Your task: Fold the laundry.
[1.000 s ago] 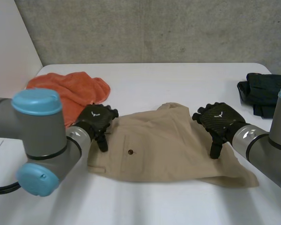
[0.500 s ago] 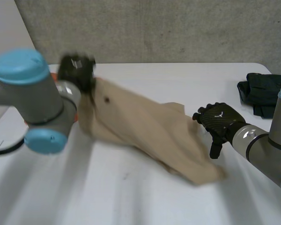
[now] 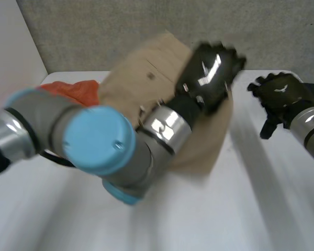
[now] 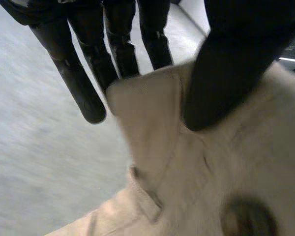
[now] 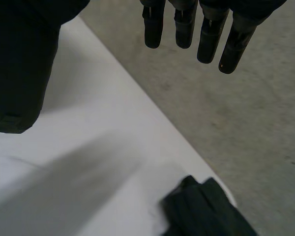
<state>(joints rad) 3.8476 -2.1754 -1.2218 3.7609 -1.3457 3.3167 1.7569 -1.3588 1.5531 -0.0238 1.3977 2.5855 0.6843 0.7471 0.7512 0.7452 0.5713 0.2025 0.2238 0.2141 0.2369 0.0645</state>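
The white table [image 3: 240, 209] lies under the beige garment [image 3: 141, 78], which hangs in the air. The left arm [image 3: 99, 141] crosses in front of the garment. An orange towel [image 3: 73, 90] lies just left of the garment. A dark garment [image 5: 206, 209] lies well apart from it. The left hand [image 3: 206, 78] pinches the garment's upper edge between thumb and fingers. The right hand [image 3: 280, 94] hovers beside the garment, apart from it, fingers straight and empty.

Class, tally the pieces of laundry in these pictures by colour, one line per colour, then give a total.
Tan: 1, the tan garment
Orange: 1, the orange cloth
Dark: 1, the dark garment
Total: 3
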